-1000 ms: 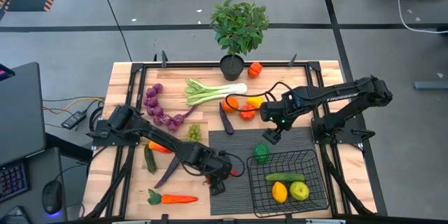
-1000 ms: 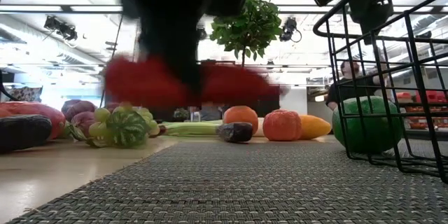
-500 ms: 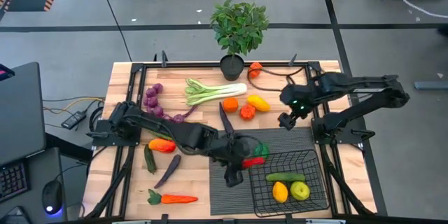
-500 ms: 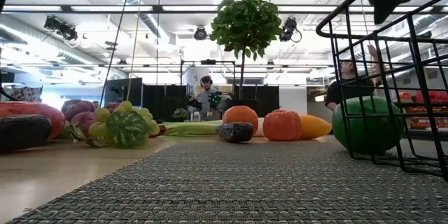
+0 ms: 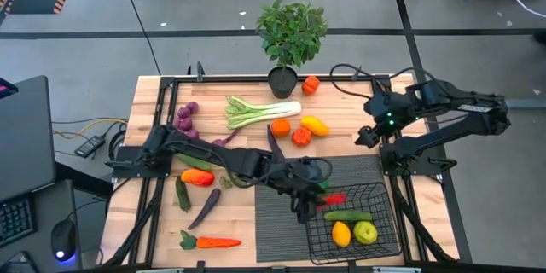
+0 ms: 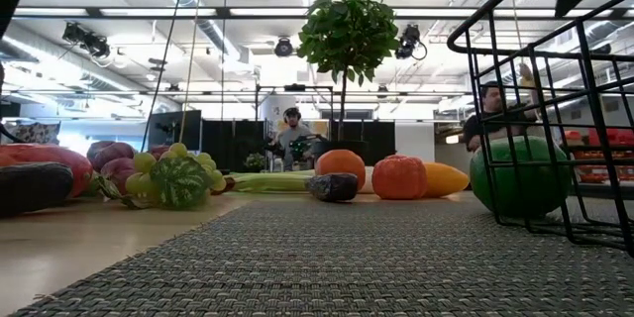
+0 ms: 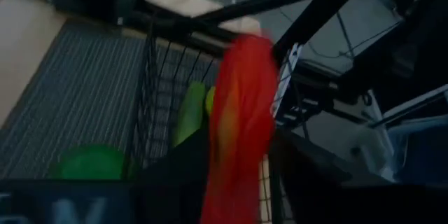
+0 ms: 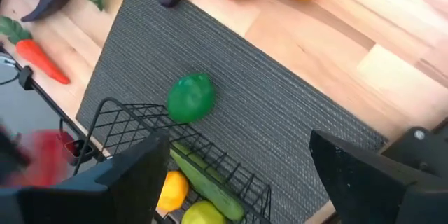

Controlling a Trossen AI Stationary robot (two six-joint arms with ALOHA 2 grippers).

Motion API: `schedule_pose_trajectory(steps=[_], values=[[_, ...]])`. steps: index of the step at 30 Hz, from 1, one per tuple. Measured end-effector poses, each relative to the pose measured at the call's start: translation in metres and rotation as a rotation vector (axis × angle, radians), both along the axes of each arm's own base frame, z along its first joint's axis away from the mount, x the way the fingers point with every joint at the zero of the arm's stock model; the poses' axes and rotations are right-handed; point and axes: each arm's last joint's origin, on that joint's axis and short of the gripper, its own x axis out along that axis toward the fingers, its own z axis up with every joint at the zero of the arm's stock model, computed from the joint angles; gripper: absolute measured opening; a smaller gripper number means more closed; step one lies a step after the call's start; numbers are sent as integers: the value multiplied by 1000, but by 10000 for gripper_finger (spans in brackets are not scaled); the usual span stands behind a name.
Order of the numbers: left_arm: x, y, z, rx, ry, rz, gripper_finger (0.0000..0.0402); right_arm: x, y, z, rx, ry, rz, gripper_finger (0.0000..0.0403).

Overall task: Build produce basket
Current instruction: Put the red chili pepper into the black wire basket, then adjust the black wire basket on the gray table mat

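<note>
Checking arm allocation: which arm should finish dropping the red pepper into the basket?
Left. Its hand already holds the red pepper over the basket rim. The right hand is empty, off beyond the mat's far edge.

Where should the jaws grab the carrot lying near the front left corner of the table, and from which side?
Grip the carrot across the thick middle of its orange body, coming straight down from above. It lies flat on the table, apart from everything else, and tapers away from its green top.
</note>
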Motion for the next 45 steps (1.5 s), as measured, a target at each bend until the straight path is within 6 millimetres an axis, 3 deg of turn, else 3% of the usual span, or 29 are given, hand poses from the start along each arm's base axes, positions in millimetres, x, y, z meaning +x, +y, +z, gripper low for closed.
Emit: schedule_pose_trajectory(steps=[6,11,19,26,31,39,45], values=[[5,0,-13,-26,49,-10,247,-1,2,0,3,5,15,346],[-2,7,-7,-59,99,9,259,8,17,-13,62,74,169,346],[-28,14,10,-46,216,-13,235,20,56,-40,28,132,533,346],[-42,24,27,5,220,-9,208,35,90,-67,-21,92,731,346],[-56,30,55,74,111,10,180,38,102,-88,-23,179,774,346],[-97,31,101,161,-16,87,138,43,102,-95,-138,206,738,346],[-122,41,110,273,44,180,119,50,107,-104,-87,170,723,345]])
